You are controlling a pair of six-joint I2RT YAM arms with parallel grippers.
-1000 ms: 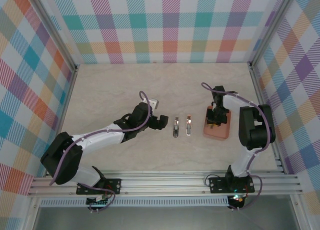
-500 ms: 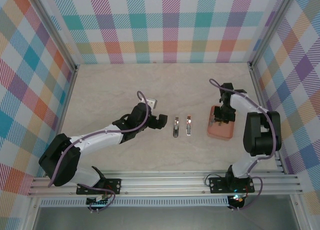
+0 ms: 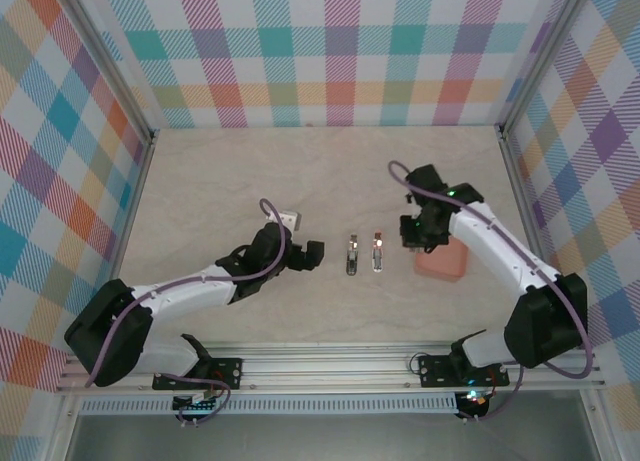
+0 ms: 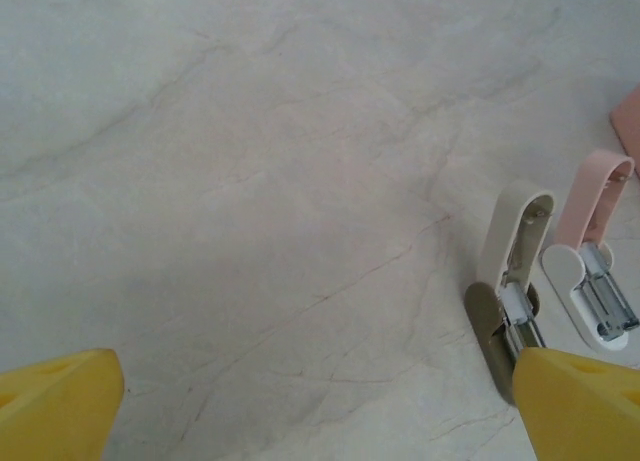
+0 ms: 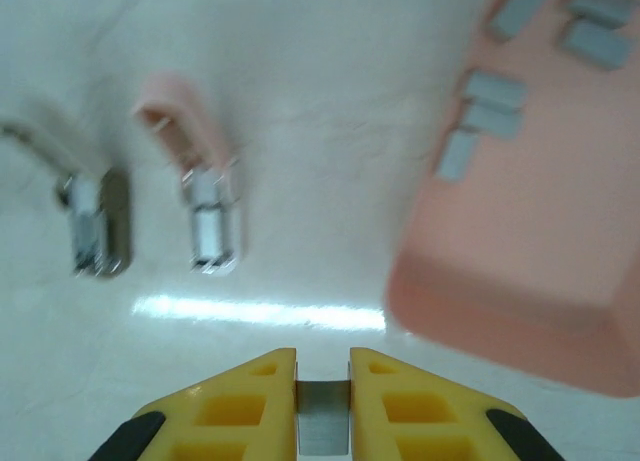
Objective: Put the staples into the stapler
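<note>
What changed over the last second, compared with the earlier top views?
The right fingers, shut on a staple strip, came away from the salmon tray and swung left toward the pink stapler. The left fingers, open, drew slightly nearer the base. Pink stapler and beige stapler stayed put.

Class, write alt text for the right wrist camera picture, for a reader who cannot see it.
The yellow right gripper pinches a small grey staple strip over the pale table. Ahead at left lie two opened staplers, a pink stapler and a beige stapler. At right, a salmon tray holds spare strips.
</note>
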